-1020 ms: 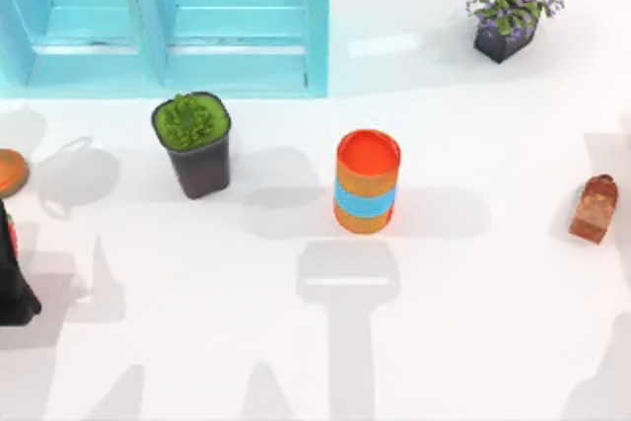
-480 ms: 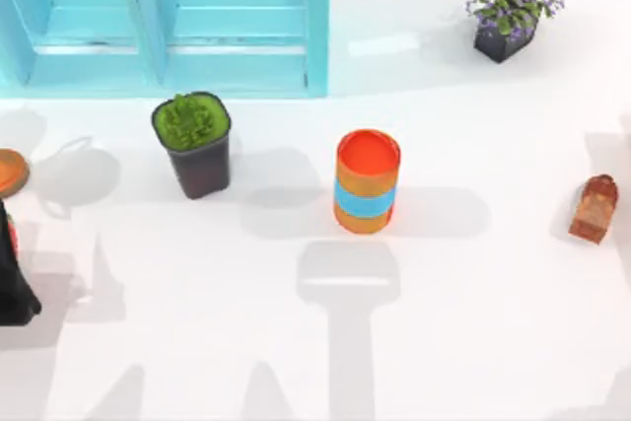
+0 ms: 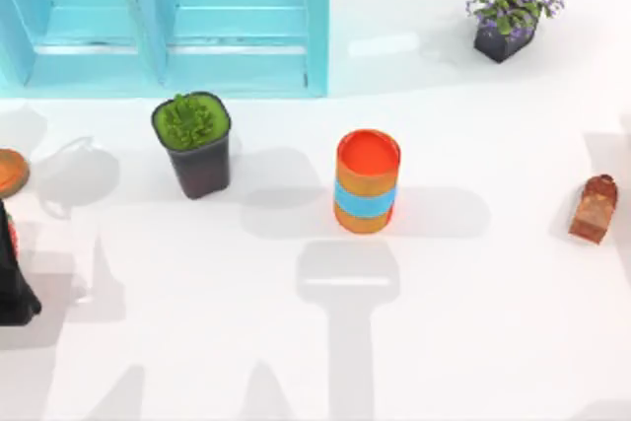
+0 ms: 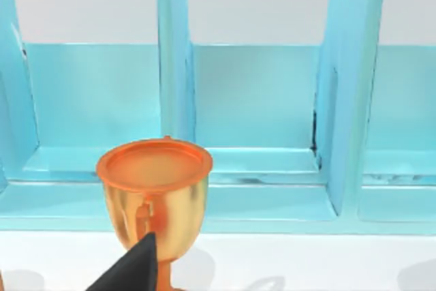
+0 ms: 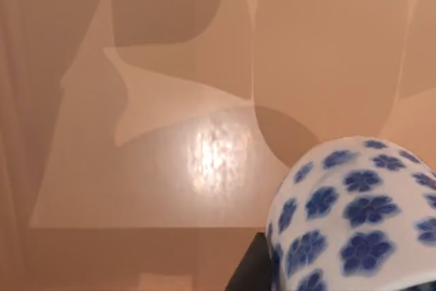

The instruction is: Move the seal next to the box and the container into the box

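At far left our left arm (image 3: pixel 12 273) sat by a gold cup (image 4: pixel 153 192) facing the blue box (image 3: pixel 168 22); can't tell its jaws. The seal (image 3: pixel 594 209) stood near the surface's right edge. The container (image 5: pixel 354 216) sat right against our right wrist camera, grip unclear.

The seal (image 3: pixel 594 209) stands near my table's right edge, well apart from the box (image 3: pixel 168 22); the dark shape far left may be my left arm.
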Motion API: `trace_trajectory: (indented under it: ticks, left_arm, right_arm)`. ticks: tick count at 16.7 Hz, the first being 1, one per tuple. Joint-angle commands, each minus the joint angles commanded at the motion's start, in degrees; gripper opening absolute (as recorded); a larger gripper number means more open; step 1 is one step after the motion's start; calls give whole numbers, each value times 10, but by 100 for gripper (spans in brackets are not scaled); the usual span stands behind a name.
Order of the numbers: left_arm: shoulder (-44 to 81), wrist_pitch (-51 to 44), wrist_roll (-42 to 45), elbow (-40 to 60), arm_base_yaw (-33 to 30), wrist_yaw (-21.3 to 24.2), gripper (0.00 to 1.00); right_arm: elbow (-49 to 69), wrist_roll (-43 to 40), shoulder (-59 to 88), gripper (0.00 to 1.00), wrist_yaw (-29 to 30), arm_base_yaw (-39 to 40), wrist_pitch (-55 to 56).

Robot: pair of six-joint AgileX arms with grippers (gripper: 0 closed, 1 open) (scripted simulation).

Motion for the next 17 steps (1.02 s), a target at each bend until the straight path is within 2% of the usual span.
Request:
trace_trajectory:
  ticks: [13, 17]
  left_arm:
    - [0, 0, 0, 0, 0, 0, 100]
    - [0, 0, 0, 0, 0, 0, 100]
  right_arm:
    - [0, 0, 0, 98, 0, 0, 0]
    - [0, 0, 0, 100, 0, 0, 0]
